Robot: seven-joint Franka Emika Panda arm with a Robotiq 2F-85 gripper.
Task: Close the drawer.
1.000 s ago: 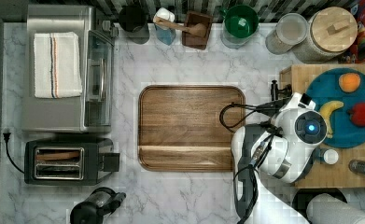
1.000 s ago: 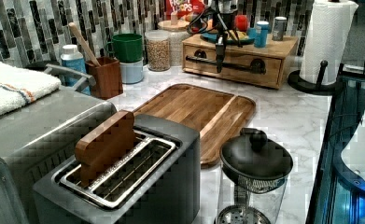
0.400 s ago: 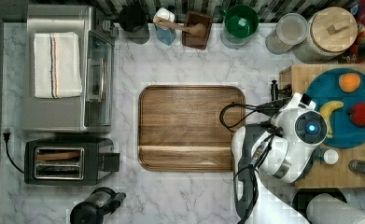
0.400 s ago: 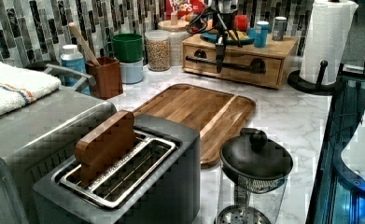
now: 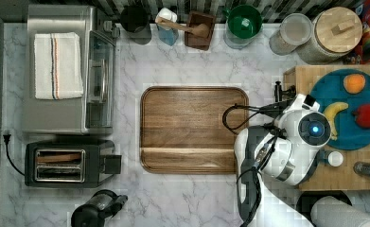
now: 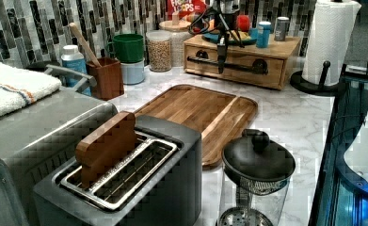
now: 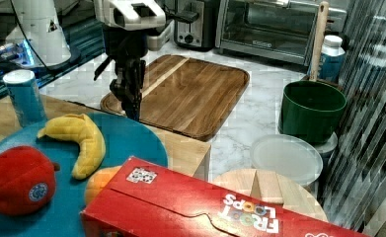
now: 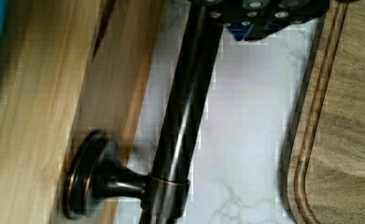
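Dark gripper [image 6: 221,52] hides part of the drawer [image 6: 238,63] handle [image 6: 238,66].

On the tabletop [image 5: 182,66], the wooden tray [image 5: 194,129] lies at centre in the top view, with the toaster oven [image 5: 64,75] at the top view's left, a folded towel [image 5: 57,65] on top of it and the toaster [image 5: 66,163] just below it. Along the back wall stand a utensil holder [image 5: 200,29], a green pot [image 5: 243,23] and two jars [image 5: 315,33]. At the top view's right, the drawer [image 6: 238,63] sits in its wooden block, which carries a plate [image 5: 357,113] of fruit. The gripper [image 6: 221,49] hangs in front of the drawer's bar handle [image 8: 185,116], between block and tray.
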